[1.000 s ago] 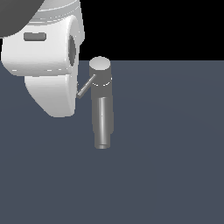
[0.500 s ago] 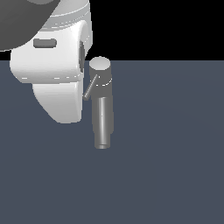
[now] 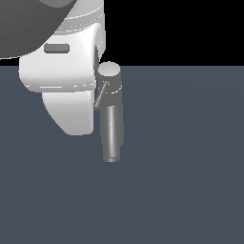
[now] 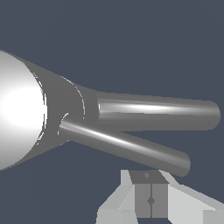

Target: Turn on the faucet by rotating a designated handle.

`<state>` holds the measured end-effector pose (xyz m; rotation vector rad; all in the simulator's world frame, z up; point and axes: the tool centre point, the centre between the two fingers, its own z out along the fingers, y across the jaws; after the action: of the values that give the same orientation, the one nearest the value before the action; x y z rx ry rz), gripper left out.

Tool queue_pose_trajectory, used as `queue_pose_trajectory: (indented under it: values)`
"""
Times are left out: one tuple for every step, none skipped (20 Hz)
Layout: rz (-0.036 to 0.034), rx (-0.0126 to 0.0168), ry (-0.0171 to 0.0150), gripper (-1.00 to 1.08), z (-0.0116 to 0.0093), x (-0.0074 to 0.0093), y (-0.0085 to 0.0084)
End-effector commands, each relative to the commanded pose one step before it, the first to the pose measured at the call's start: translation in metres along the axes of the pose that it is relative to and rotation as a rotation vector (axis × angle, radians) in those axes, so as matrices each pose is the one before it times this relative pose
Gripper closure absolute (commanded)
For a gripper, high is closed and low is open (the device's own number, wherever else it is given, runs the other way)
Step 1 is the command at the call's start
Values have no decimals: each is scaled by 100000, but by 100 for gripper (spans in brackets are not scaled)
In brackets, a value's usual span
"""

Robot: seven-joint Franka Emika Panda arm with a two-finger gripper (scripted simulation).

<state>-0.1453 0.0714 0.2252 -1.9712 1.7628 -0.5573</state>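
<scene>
Both pictures are sharp and evenly lit, with no blur and no bending at the edges. In the wrist view, the round pale cap of the grey metal faucet (image 4: pixel 19 109) glows almost white, and bright streaks run along its thick shiny tube spout (image 4: pixel 157 114) and thin dark-grey rod handle (image 4: pixel 127 146). The flat dark blue-grey table (image 3: pixel 181 190) shows no clear shadows.

surface: flat dark blue-grey floor (image 3: pixel 190 181) | on it: grey faucet (image 3: pixel 112 119), standing alone
</scene>
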Motion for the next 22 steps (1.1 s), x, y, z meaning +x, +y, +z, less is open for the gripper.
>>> queue_pose_trajectory:
  values:
    - [1379, -104, 740, 108, 30, 1012, 119]
    - [0, 0, 0, 108, -8, 157, 28]
    - [0, 0, 0, 108, -8, 158, 28]
    - [63, -63, 39, 108, 23, 191, 30]
    - [0, 0, 0, 108, -8, 160, 28]
    - [0, 0, 0, 108, -8, 160, 28]
    - [64, -63, 39, 108, 23, 193, 31]
    - [0, 0, 0, 108, -8, 162, 28]
    - [0, 0, 0, 108, -8, 163, 28]
    - [64, -63, 39, 108, 22, 196, 31]
    - [0, 0, 0, 108, -8, 165, 29]
    - [0, 0, 0, 108, -8, 166, 29]
    - [64, -62, 40, 108, 22, 199, 32]
    - [0, 0, 0, 108, -8, 168, 29]
    - [0, 0, 0, 108, -8, 169, 29]
    - [64, -62, 40, 108, 21, 203, 33]
    - [0, 0, 0, 108, -8, 172, 29]
    - [45, -44, 28, 108, 13, 196, 32]
    - [0, 0, 0, 108, -8, 174, 30]
    - [45, -43, 29, 108, 12, 198, 32]
    - [0, 0, 0, 108, -8, 177, 30]
    - [45, -43, 29, 108, 12, 201, 33]
